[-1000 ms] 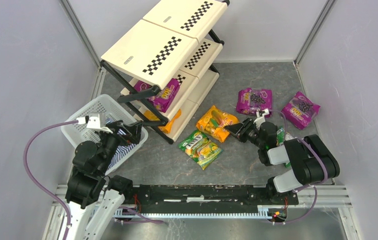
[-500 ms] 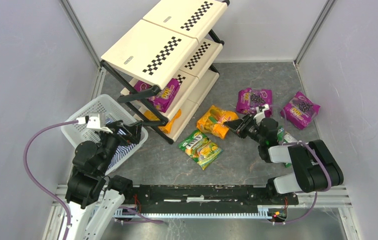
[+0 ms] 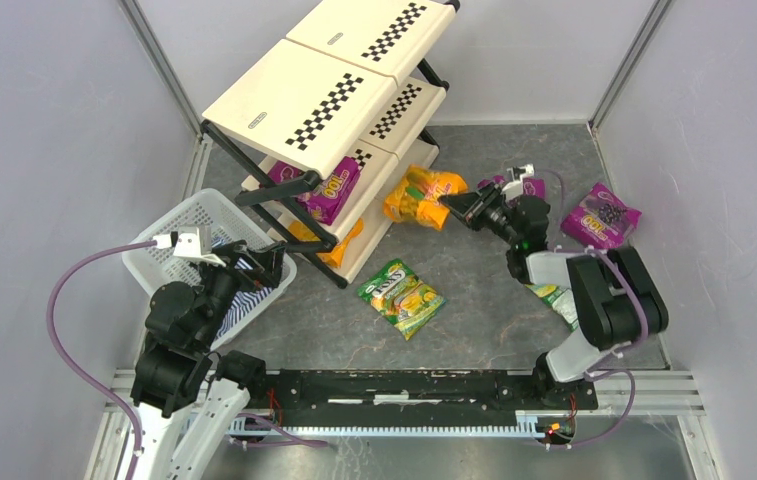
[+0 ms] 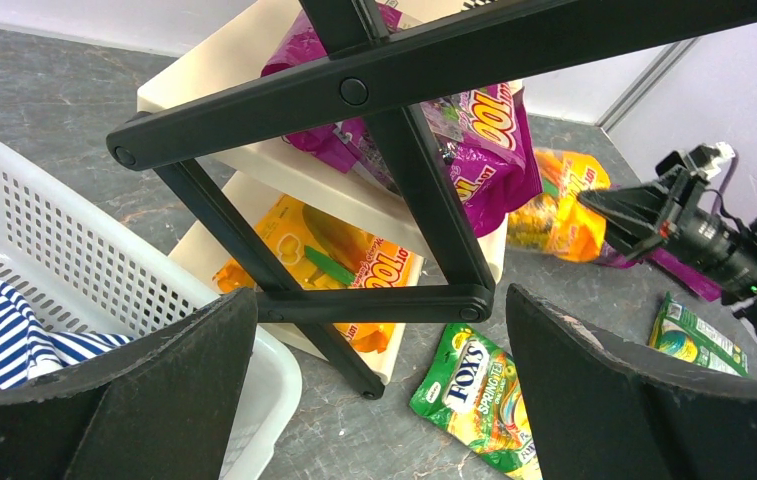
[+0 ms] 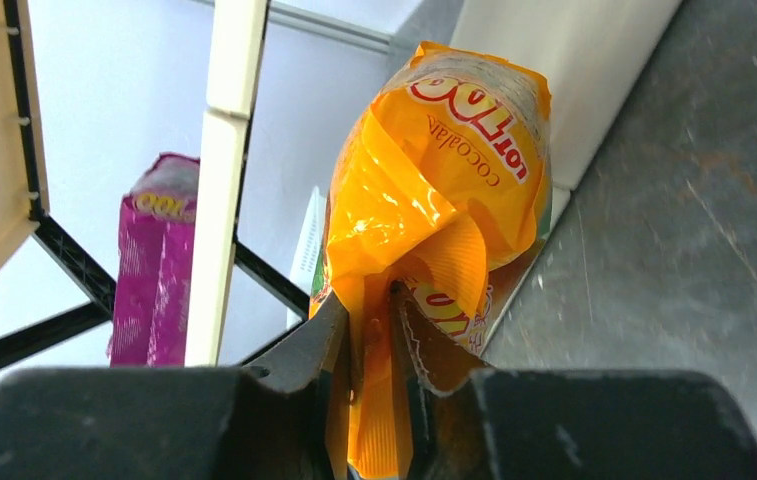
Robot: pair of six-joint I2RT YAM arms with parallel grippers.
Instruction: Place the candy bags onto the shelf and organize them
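Holding 1 orange candy bag [image 3: 416, 195], pinched by its edge in my right gripper [image 3: 454, 206], aloft just beside the shelf [image 3: 304, 105]; next, I judge, ease it onto a tier and release.

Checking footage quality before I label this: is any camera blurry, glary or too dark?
Top external: evenly lit and sharp throughout. Left wrist: the open left pincer sits dark and soft-edged along the bottom, while the scene beyond it is crisp. Right wrist: the orange bag, clamped in the right pincer, shows glare streaks on its glossy film, and the background behind it is bright and washed out.
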